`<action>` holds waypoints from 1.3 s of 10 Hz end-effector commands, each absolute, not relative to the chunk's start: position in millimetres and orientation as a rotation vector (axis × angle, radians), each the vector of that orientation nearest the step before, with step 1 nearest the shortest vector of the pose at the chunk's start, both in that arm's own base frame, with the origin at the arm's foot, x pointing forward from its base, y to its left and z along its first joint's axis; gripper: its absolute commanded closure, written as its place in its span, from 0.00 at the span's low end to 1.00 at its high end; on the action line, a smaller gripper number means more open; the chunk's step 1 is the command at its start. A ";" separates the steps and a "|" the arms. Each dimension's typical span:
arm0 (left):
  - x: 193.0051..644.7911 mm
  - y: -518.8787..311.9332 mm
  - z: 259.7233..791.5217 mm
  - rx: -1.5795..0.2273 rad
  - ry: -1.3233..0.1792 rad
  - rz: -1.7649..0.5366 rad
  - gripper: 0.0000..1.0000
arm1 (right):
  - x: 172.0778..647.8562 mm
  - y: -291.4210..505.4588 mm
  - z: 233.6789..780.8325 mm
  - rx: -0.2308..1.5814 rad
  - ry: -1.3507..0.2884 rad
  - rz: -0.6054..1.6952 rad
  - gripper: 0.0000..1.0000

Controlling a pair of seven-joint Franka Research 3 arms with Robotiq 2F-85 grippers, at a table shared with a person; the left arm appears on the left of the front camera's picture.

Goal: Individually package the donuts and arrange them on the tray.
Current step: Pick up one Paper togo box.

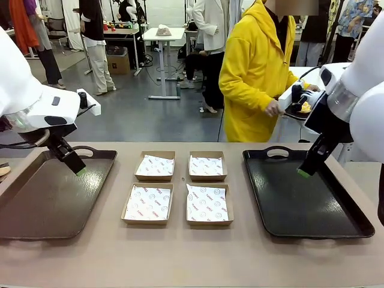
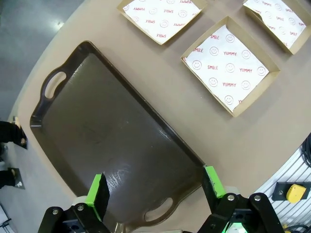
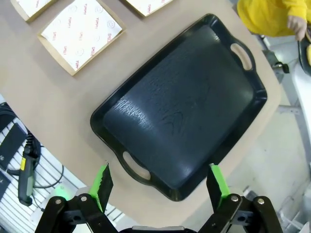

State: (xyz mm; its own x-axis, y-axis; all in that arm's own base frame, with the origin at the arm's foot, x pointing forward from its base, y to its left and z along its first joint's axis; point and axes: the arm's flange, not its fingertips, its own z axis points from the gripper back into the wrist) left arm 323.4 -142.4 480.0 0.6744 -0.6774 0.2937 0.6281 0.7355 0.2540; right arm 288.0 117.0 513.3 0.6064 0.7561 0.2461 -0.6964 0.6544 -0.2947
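Two empty trays lie on the table: a brown tray at the left and a black tray at the right. My left gripper hovers open over the brown tray's far part. Above the black tray's far right side, my right gripper is open too, with nothing between its fingers. Behind the table's far right corner, a person in a yellow hoodie holds a dark plate carrying a yellow-glazed donut, partly hidden by my right arm.
Four shallow cardboard boxes lined with printed white paper sit between the trays in two rows, e.g. far left and near right. One box lies just beside the brown tray. Bare table runs along the front edge.
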 end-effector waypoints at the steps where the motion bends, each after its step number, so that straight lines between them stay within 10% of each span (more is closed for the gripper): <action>1: 321.1 -141.4 483.2 0.137 -0.389 -0.735 0.00 | 283.4 115.6 517.6 -0.178 -0.371 0.843 0.00; 6: 318.3 -49.0 500.5 -1.081 -0.321 -0.373 0.00 | 290.2 13.9 494.7 0.921 -0.351 0.454 0.00; 13: 309.6 59.3 461.6 -1.256 -0.256 -0.038 0.00 | 279.3 -96.3 462.3 1.130 -0.308 0.217 0.00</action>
State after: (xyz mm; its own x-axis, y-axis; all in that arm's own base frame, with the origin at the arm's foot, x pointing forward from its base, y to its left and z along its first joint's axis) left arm 312.1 63.8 460.8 0.9720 0.1044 0.2105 0.1729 0.2892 -0.9415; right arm 275.3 -90.0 465.2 0.9353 0.0202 0.3534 -0.3345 0.3776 0.8635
